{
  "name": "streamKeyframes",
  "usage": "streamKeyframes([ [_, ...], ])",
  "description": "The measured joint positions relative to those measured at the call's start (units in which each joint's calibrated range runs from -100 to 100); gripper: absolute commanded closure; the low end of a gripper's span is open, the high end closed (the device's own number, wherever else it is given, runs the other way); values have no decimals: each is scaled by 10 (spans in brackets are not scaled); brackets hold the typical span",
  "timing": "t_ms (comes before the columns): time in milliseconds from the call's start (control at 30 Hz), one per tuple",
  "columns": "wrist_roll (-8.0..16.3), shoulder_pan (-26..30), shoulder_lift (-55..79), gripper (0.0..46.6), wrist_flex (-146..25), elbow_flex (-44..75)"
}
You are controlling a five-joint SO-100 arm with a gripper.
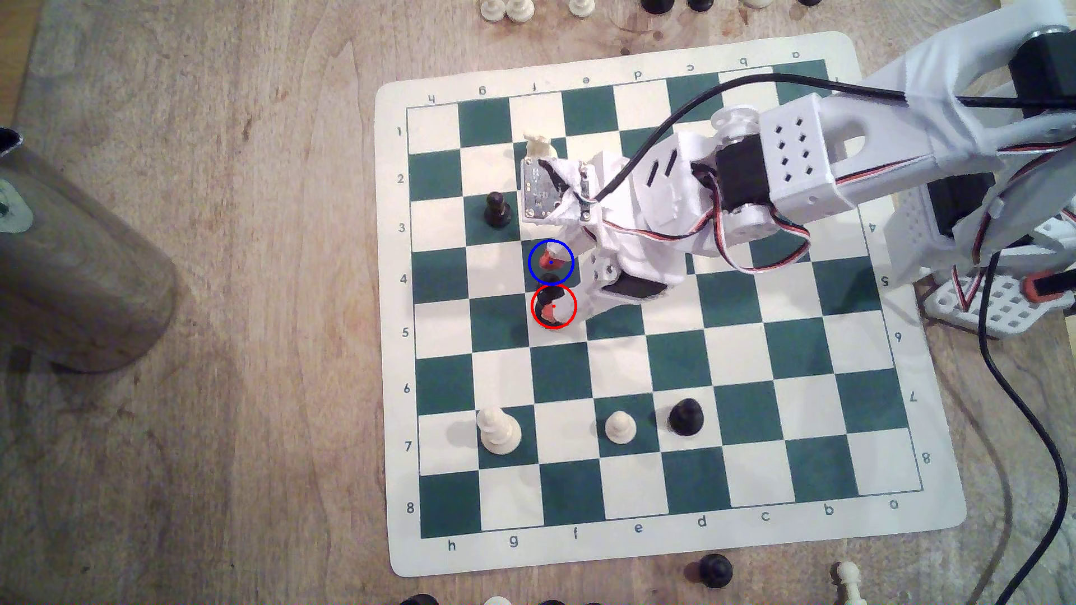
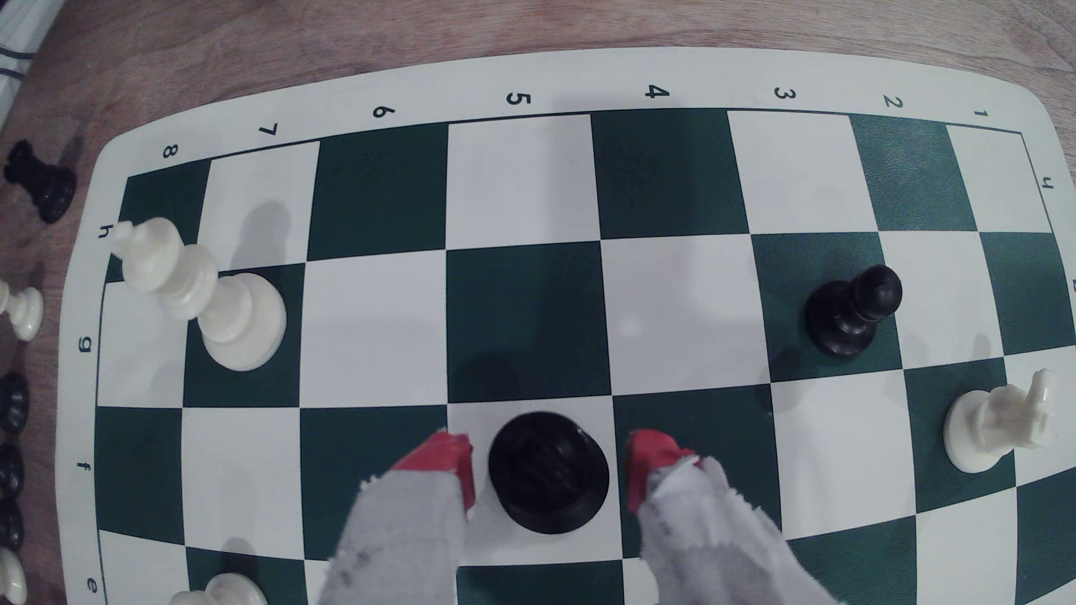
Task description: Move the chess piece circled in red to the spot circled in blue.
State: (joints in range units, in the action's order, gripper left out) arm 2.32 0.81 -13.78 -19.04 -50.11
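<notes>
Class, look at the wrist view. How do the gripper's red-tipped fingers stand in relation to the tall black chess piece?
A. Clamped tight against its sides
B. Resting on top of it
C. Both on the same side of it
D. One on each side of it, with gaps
D: in the wrist view the gripper is open, its red fingertips flanking the black chess piece with white square visible between each tip and the piece.

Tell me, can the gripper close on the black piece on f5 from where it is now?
Probably yes. The gripper is open with a red-tipped finger on each side of the black piece, and nothing stands between them. Neighbouring squares look free of other pieces.
</notes>
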Motion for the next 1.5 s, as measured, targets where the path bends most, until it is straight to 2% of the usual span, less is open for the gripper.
streamKeyframes([
  [367,0,10,9,371,11,0],
  [500,0,10,9,416,11,0],
  [567,0,10,9,461,11,0],
  [967,6,10,6,464,9,0],
  [1200,7,17,-59,464,-37,0],
  [1500,7,-24,-72,464,-35,0],
])
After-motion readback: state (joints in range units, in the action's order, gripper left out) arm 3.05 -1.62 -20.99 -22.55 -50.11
